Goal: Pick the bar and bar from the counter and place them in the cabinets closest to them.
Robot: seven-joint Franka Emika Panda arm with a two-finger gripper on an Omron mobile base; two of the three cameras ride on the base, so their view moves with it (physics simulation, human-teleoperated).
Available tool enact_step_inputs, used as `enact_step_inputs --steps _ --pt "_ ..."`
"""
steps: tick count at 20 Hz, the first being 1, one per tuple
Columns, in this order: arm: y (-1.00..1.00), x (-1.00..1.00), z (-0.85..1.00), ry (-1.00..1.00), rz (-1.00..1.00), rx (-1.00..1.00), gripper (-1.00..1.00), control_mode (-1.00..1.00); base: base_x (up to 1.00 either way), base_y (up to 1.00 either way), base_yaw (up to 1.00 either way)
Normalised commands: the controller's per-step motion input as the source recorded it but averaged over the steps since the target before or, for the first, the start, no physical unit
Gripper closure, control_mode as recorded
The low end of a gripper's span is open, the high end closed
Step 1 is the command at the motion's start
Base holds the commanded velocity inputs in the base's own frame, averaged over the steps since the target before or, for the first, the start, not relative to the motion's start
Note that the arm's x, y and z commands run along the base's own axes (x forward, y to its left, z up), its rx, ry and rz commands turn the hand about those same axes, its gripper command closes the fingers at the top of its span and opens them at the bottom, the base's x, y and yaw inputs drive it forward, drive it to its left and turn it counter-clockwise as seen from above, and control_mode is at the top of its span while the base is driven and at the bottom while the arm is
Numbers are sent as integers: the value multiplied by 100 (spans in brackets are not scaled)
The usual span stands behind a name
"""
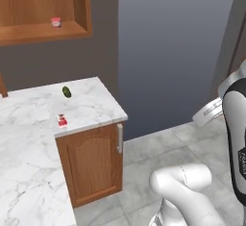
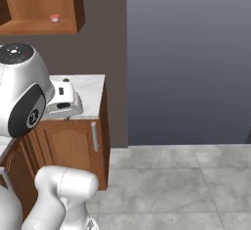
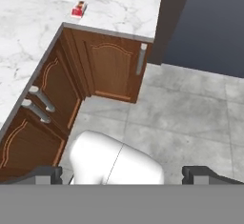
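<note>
The gripper [image 3: 124, 173] is spread wide with nothing held, kept well off the marble counter [image 3: 28, 23]. The white bar with a red patch [image 3: 78, 10] is seen lying flat near the counter's front edge, the green pickle-like oval [image 1: 66, 92] behind it.

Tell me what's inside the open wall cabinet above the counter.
A small red jar stands on the wall cabinet's wooden shelf. Its left part runs out of frame, so anything there is unseen.

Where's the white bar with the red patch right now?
The white and red bar lies flat on the counter near its front edge, above the base cabinet door; the green oval sits farther back, apart from it.
</note>
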Motion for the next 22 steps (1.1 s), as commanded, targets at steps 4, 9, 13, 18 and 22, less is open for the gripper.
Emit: enact_step_inputs --steps 4,9,13,18,22 --pt "0 0 0 0 0 0 -100 100 -3 45 4" --pt "0 0 0 0 0 0 -100 100 0 12 2" --pt "0 0 0 0 0 0 -100 100 1 0 0" --pt "0 0 0 0 0 0 -100 100 28 20 -1" --pt "0 0 0 0 0 0 -100 100 42 29 -2"
